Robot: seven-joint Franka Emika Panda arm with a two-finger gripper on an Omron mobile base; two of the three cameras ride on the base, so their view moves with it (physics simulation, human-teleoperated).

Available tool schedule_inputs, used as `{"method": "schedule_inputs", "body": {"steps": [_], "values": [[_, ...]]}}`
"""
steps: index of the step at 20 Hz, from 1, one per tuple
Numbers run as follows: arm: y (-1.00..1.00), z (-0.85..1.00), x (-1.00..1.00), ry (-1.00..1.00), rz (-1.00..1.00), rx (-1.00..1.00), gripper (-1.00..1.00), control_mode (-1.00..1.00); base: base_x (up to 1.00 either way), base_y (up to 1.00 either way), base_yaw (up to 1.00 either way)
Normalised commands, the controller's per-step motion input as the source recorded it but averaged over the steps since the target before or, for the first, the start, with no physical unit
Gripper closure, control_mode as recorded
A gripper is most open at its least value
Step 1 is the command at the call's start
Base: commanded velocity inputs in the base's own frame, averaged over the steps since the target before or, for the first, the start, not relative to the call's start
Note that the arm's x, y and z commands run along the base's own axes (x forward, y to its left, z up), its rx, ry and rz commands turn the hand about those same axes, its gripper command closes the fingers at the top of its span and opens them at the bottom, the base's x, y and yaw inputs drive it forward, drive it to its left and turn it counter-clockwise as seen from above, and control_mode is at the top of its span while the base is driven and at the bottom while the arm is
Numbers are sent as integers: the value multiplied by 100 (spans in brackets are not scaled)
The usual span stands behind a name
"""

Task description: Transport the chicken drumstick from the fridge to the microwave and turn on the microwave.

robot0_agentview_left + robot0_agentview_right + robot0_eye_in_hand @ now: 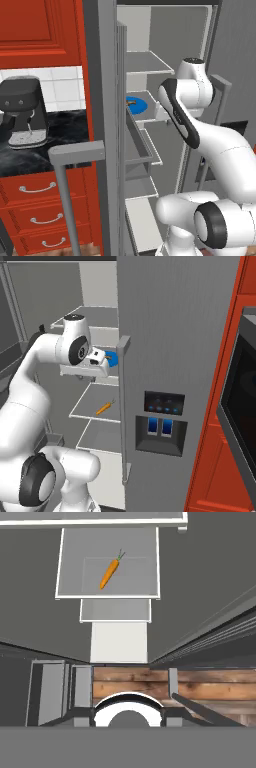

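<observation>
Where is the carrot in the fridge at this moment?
The carrot lies alone on a white-edged shelf inside the open fridge, one level below the blue plate; in the hand view it is near the top.

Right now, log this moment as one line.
phase: reaching into open grey double-door fridge | tiny dark-brown chicken drumstick on round blue plate | orange carrot on lower shelf | gripper state: unclear

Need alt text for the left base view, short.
The robot's white arm reaches into the open fridge, toward a blue plate holding a small brown piece on a middle shelf. Left of the fridge, a dark coffee machine sits on a black counter above red drawers.
</observation>
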Motion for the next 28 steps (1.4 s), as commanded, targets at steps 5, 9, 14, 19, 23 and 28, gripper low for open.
{"method": "schedule_inputs", "body": {"steps": [5,9,14,19,23,28], "values": [[1,0,0,-9,2,0,-100,-100,0,0,0],[8,0,0,-16,4,2,-100,-100,0,0,0],[25,0,0,-5,7,6,-100,-100,0,0,0],[25,5,0,0,10,6,-100,-100,0,0,0],[13,26,4,-12,6,2,-100,-100,0,0,0],[10,18,17,-19,3,2,-100,-100,0,0,0]]}}
